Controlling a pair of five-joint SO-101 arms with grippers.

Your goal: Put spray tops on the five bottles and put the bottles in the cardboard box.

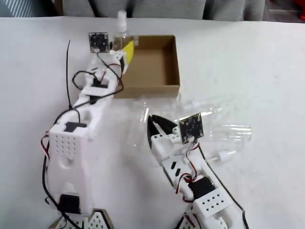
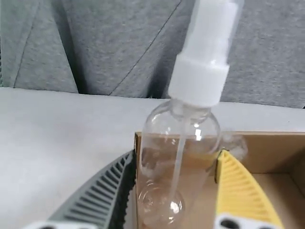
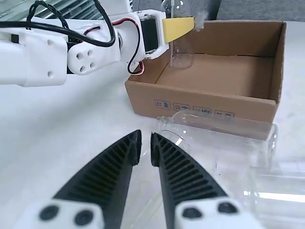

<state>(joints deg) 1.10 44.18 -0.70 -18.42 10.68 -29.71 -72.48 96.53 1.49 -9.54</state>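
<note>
My left gripper [image 1: 122,47] is shut on an upright clear bottle with a white spray top [image 1: 121,26] at the far left corner of the cardboard box [image 1: 153,88]. In the left wrist view the bottle [image 2: 178,157] stands between the grey and yellow fingers [image 2: 233,186], its base just over the box wall [image 2: 267,148]. My right gripper [image 1: 153,125] hovers partly open and empty in front of the box, its black fingers [image 3: 119,167] pointing at an uncapped bottle [image 3: 219,138] lying on its side. The held bottle [image 3: 181,52] hangs over the box's inside.
Several clear uncapped bottles [image 1: 233,131] lie on the white table to the right of my right gripper. A loose spray top [image 1: 225,155] lies near them, another [image 1: 193,103] close to the box's front corner. The box floor [image 3: 224,76] is bare.
</note>
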